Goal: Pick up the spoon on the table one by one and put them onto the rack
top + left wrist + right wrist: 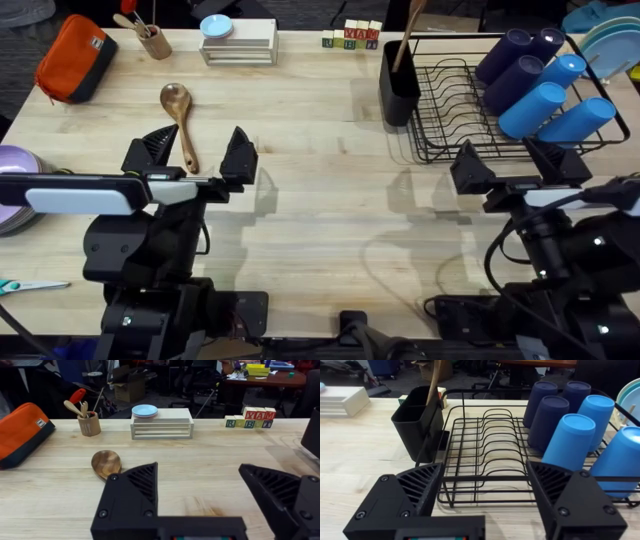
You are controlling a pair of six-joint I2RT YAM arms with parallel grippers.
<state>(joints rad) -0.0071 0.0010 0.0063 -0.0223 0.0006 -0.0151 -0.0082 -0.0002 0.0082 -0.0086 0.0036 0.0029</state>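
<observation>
A brown wooden spoon (pixel 179 118) lies on the table (pixel 320 210) at the left, bowl away from me, and its bowl shows in the left wrist view (pixel 106 463). My left gripper (pixel 195 156) is open well above the table, and the end of the spoon's handle lies below it. Another wooden spoon (pixel 408 35) stands in the black caddy (pixel 398 85) at the left end of the black wire rack (pixel 450 110). My right gripper (pixel 512 165) is open and empty in front of the rack (pixel 490 445).
Several blue cups (pixel 540 85) fill the rack's right side. Along the far edge stand an orange pouch (pixel 75 57), a small wooden cup (pixel 153 40) of utensils, a white stand (pixel 238 42) with a blue plate, and letter blocks (pixel 350 35). Purple plates (pixel 15 170) and scissors (pixel 25 287) sit far left.
</observation>
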